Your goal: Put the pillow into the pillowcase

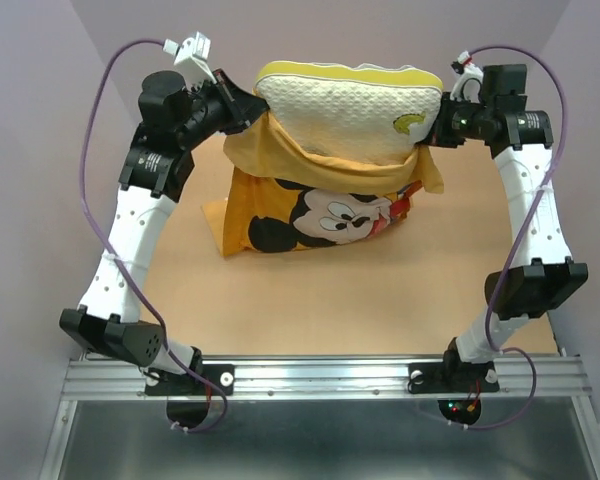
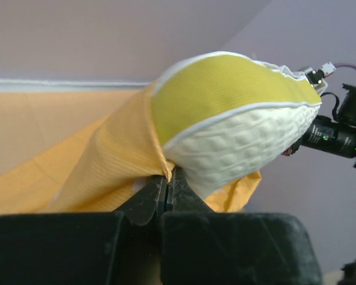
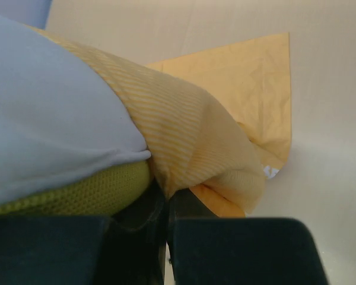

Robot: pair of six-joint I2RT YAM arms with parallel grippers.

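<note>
1. Counted from the top view: one pillow (image 1: 345,112), one pillowcase (image 1: 315,215), two arms and two grippers, all over one tan table (image 1: 380,300).
2. The left gripper (image 1: 254,108) is clamped on the pillowcase's open edge. In the left wrist view its fingers (image 2: 157,196) are pressed together with the orange cloth (image 2: 115,160) pinched at their tips.
3. The right gripper (image 1: 432,128) grips the opposite end of that edge. In the right wrist view its fingers (image 3: 184,205) meet with striped orange fabric (image 3: 184,142) bunched over and between them.
4. The pillow sits between the two grippers, its lower part inside the case mouth and its upper part sticking out above the cloth. The case hangs below both grippers, its bottom end resting on the table.
5. Only the top view shows the Mickey Mouse face on the case and a small yellow mark on the pillow, close to the right gripper.
6. Only the left wrist view shows the pillow (image 2: 237,148) from its end: a yellow band above, white piping, and white quilted fabric just beyond the fingertips. The right arm (image 2: 338,130) is visible past it.
7. The right wrist view shows the pillow (image 3: 53,124) close up to the left of its fingers, pale above and yellow-green mesh below, with a flat corner of the case lying on the table beyond.
</note>
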